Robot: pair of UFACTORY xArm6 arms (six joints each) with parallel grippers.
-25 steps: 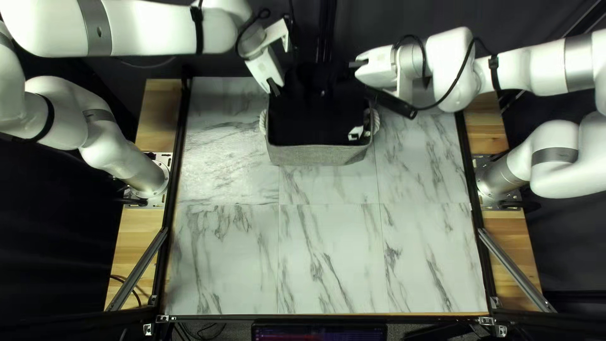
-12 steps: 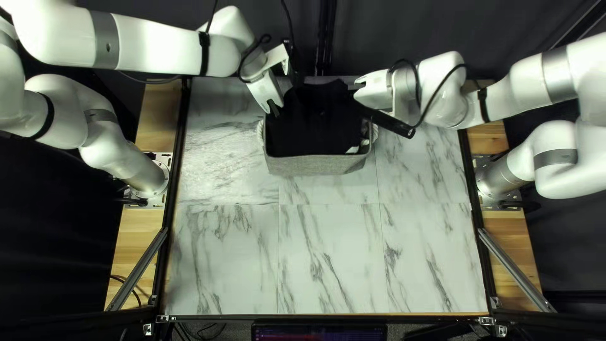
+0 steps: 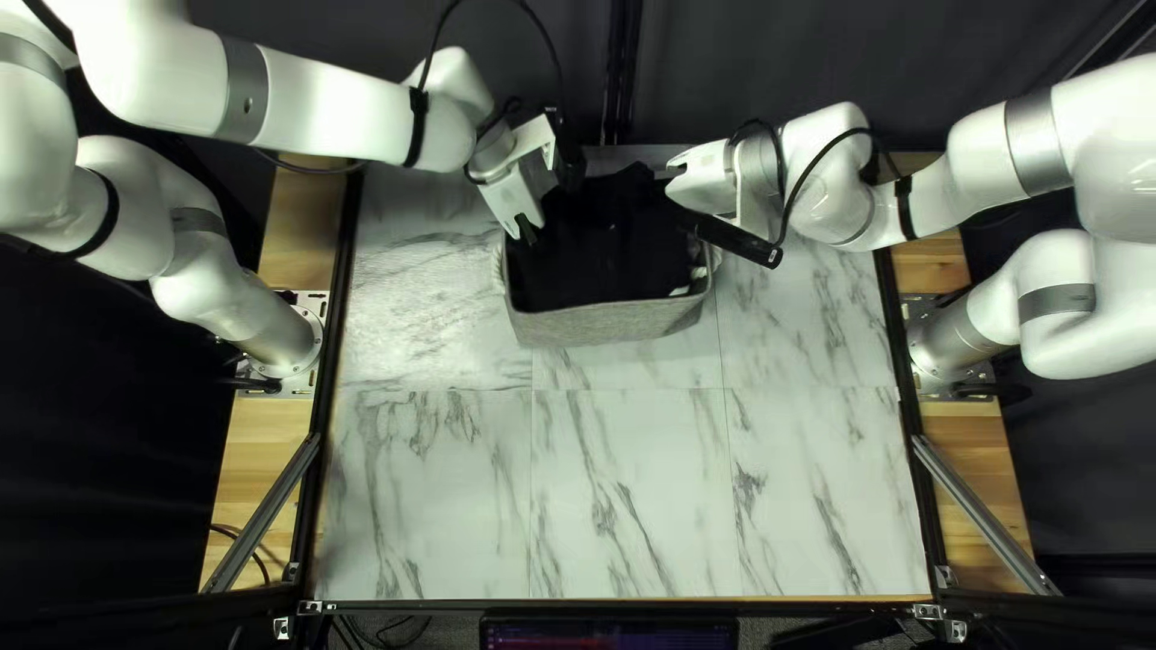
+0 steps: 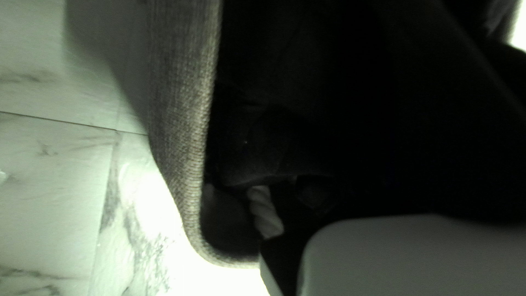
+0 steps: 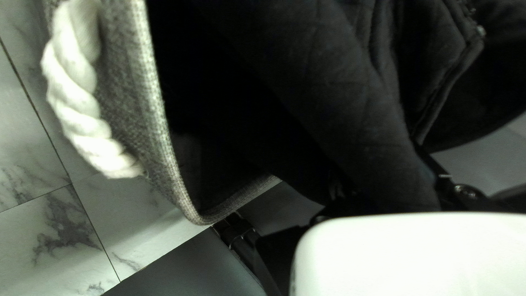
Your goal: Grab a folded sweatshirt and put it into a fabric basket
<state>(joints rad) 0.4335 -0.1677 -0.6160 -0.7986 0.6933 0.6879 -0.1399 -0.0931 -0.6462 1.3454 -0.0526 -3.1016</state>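
Sweatshirt: the black sweatshirt (image 3: 602, 247) fills the mouth of the fabric basket (image 3: 608, 323), loose and rumpled; in the right wrist view part of it crosses the rim, with a zip edge showing.
Basket: grey, toward the table's far side; a rope handle (image 5: 76, 93) curves along its outer wall in the right wrist view.
Left gripper: (image 3: 528, 229) angled down at the basket's left side in the top left view; too dark to tell whether it is open or closed.
Right gripper: (image 3: 692, 181) opposite, tilted, pointing inward at the far right of the basket; I cannot tell whether it is open or closed.
Left arm: (image 3: 325, 102) raised, its forearm reaching in above the table's far left corner, the wrist bent down.
Right arm: (image 3: 988, 157) raised, its forearm sloping inward to a bent wrist.
Table: marble-patterned top (image 3: 626, 482), dark curtain (image 3: 747, 72) behind.
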